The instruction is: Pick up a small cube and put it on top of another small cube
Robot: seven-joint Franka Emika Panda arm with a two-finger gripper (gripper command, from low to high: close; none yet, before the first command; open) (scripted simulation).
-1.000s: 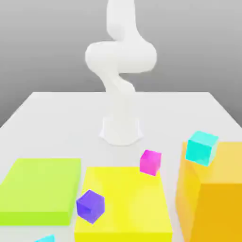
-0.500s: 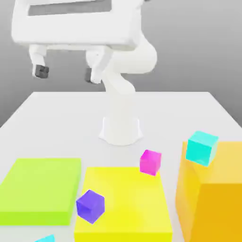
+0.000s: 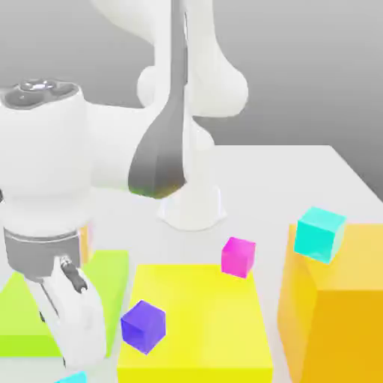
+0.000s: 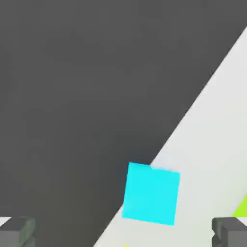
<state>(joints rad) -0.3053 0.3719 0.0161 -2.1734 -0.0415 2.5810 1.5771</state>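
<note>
The small cube [image 4: 151,193] is plain sky-cyan and sits right at the white table's edge, with dark floor beyond. In the exterior view a sliver of this small cube [image 3: 72,378] peeks in at the bottom left. My gripper [image 4: 123,234] hangs above it, open, its two dark fingertips [image 4: 17,232] far apart and nothing between them. The white hand [image 3: 73,322] reaches down at the exterior view's front left. The other small cube [image 3: 238,256], magenta-pink, rests at the back corner of the yellow block, apart from the gripper.
A flat lime-green block [image 3: 19,318] lies under the hand. A flat yellow block [image 3: 206,322] carries a purple cube [image 3: 143,326]. A tall orange block [image 3: 340,307] at the exterior view's right holds a larger turquoise cube [image 3: 319,233]. The arm's base [image 3: 191,206] stands behind.
The hand has swung down from high at the back to low at the exterior view's front left, over the green block. The fingers stayed open. No cube has moved.
</note>
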